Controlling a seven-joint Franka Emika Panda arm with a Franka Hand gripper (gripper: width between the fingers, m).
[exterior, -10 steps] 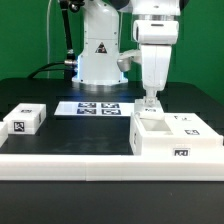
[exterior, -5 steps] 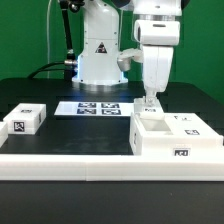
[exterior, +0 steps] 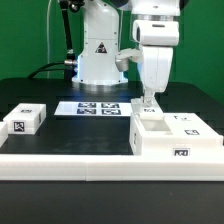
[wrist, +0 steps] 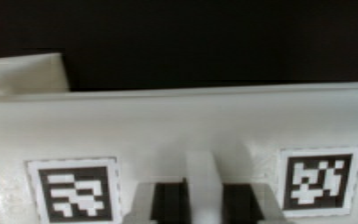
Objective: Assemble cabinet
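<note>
The white cabinet body [exterior: 178,140] stands at the exterior view's right, with a tag on its front and an open recess on top. My gripper [exterior: 150,102] points straight down at the body's rear left edge. In the wrist view a separate white piece fills the lower part of the frame with two tags [wrist: 73,190] on it. My gripper [wrist: 204,205] has its dark fingers [wrist: 167,205] close together on either side of this piece, holding it. A small white tagged panel piece [exterior: 25,120] lies at the exterior view's left, far from the gripper.
The marker board [exterior: 98,108] lies flat on the black table in front of the white robot base [exterior: 98,55]. A long white rail [exterior: 80,160] runs along the table's front edge, below the cabinet body and the panel piece.
</note>
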